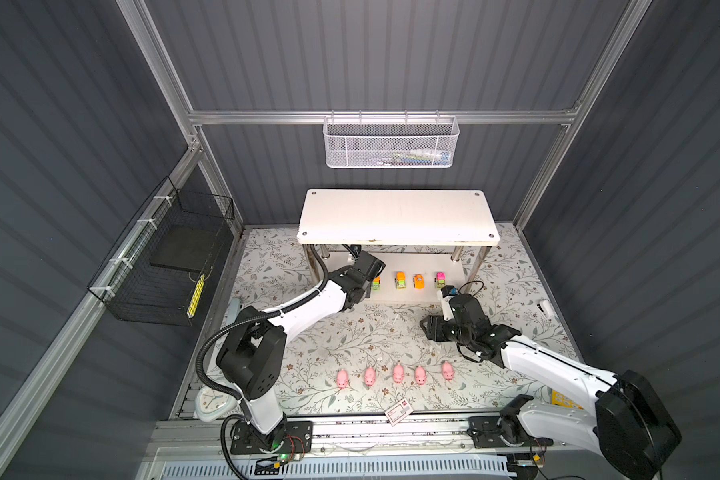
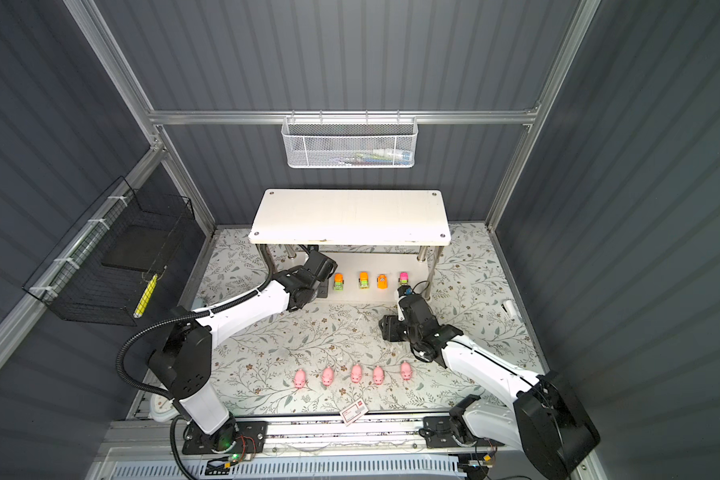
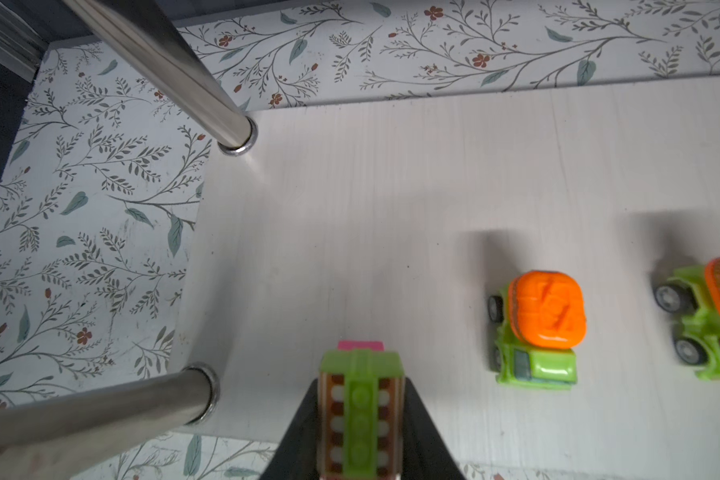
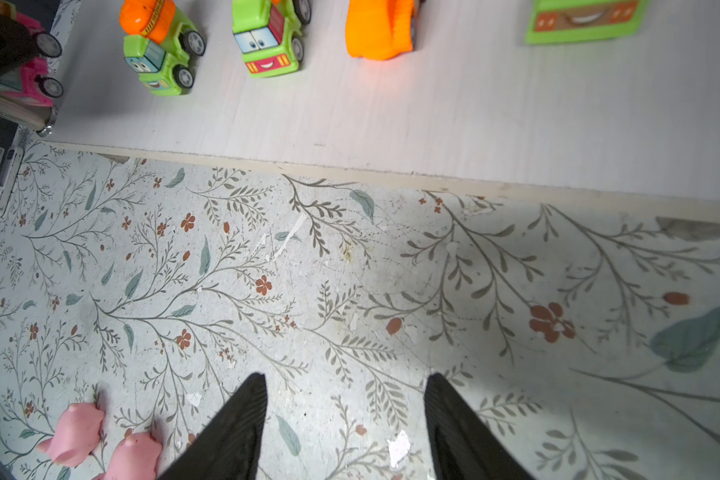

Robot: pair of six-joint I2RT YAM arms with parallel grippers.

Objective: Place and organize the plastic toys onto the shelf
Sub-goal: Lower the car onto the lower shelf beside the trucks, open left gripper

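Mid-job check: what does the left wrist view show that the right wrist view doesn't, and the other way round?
Left wrist only: the left pincer shut on a green-roofed car, seen from above, at the end of the shelf's lower board. Right wrist only: the right pincer open over the floral mat, two pink pigs, and the all-orange car. Both: the lower board, the mat, and the orange-drum mixer car.

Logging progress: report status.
Left hand shut on green-and-pink car over lower board. Right hand open, empty. Four cars shelved, five pigs on mat. Post near left hand.
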